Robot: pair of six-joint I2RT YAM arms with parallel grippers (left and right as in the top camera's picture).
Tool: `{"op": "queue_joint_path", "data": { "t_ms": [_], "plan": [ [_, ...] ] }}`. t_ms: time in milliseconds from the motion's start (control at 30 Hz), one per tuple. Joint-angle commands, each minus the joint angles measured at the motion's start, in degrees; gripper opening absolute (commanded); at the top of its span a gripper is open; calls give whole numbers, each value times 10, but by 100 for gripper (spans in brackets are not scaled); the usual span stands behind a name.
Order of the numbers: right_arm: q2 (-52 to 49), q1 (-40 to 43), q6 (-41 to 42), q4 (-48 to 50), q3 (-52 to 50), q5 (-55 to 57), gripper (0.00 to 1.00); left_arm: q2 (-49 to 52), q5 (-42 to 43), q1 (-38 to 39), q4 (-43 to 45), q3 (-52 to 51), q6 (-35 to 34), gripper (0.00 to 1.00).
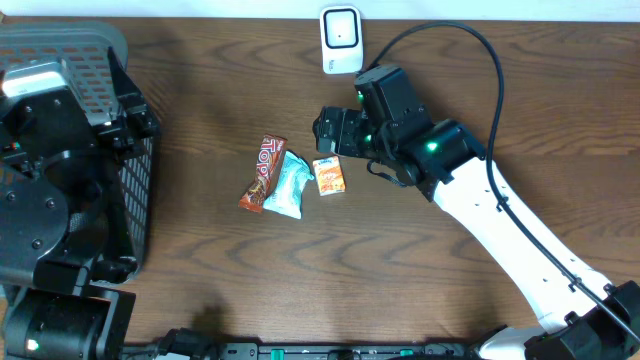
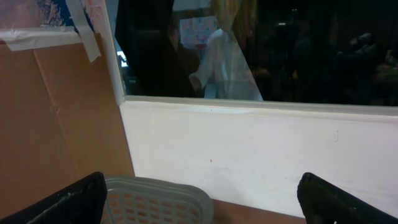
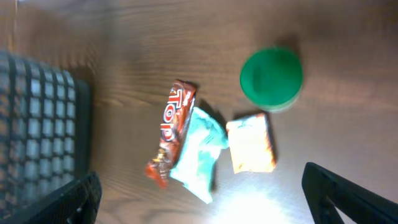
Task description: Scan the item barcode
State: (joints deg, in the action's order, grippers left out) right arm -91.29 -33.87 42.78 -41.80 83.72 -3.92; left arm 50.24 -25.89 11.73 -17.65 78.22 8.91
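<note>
Three items lie together mid-table: a red TOP candy bar (image 1: 263,172) (image 3: 175,127), a teal packet (image 1: 289,185) (image 3: 199,149) and a small orange box (image 1: 329,176) (image 3: 250,143). A white scanner (image 1: 341,38) stands at the table's far edge. My right gripper (image 1: 335,131) (image 3: 208,198) hovers above the table just beyond the orange box, open, with nothing between its fingers. The left gripper (image 2: 202,202) is open and empty above the basket at the left, facing the wall. No barcode is visible on any item.
A grey mesh basket (image 1: 95,55) (image 2: 155,196) (image 3: 37,124) stands at the table's left side, under the left arm (image 1: 50,150). A green round lid or can (image 3: 271,78) sits beyond the orange box. The right arm's black cable (image 1: 470,40) loops over the far right.
</note>
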Motion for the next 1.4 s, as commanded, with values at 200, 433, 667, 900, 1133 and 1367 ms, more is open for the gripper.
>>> {"op": "queue_joint_path", "data": {
  "t_ms": [200, 433, 667, 900, 1133, 1367],
  "plan": [
    [-54, 50, 266, -16, 19, -35, 93, -2, -7, -2, 2, -3, 5, 98],
    [-181, 53, 319, -65, 150, -73, 97, -2, -7, -2, 1, -3, 5, 98],
    [-282, 56, 388, -196, 288, -13, 99, -2, -7, -2, 2, -3, 5, 98],
    [-295, 68, 421, -207, 297, 14, 99, -2, -7, -2, 1, -3, 5, 98],
    [-343, 70, 425, -187, 298, 11, 99, -2, -7, -2, 1, -3, 5, 98],
    [-385, 68, 425, -157, 298, 3, 99, -2, -7, -2, 1, -3, 5, 98]
  ]
}}
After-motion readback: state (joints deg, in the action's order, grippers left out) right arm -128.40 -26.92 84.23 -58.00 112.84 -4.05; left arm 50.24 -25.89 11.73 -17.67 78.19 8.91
